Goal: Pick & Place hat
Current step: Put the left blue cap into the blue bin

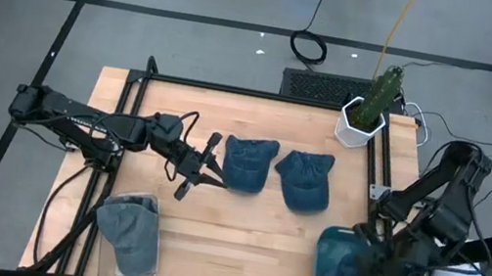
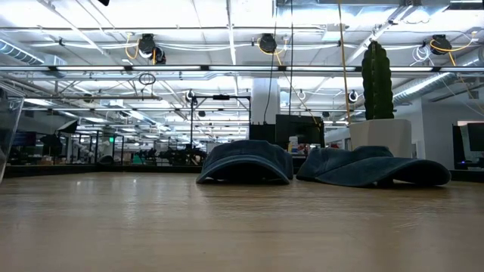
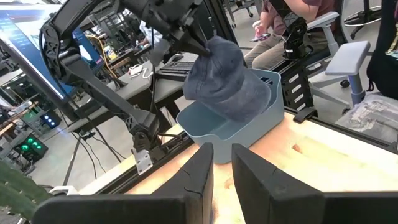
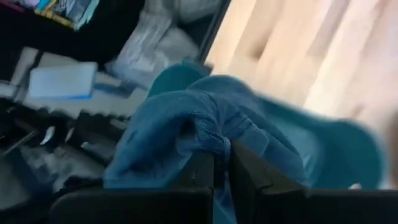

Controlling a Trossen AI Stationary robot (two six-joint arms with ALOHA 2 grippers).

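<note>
Hat of soft blue denim, pinched at a crumpled fold between the right gripper's two dark fingers, jaws shut tight on the cloth. Seen in the left wrist view as a slumped, rounded blue cap hanging from that gripper in the upper middle of the frame, directly above the blue plastic bin, lower edge dipping toward its open top; contact with the rim impossible to judge. In the high view, same gripper at lower right, over the teal-blue bin, with the cloth dark inside the bin's outline.

Left gripper at centre left of the high view, fingers spread open, holding nothing, tips just beside the left edge of a second denim cap lying flat on the pale wooden table. Contact with that cap not clear. Own view shows the two dark fingers parted with a narrow gap, bare wood beneath.

Third denim cap just right of the second, near it, both domed and wrinkled in the low view, centre and right of centre. Paler, faded cap at lower left of the high view, lying in a clear plastic tray. Green cactus upright in a white angular pot at the table's upper right corner.
</note>
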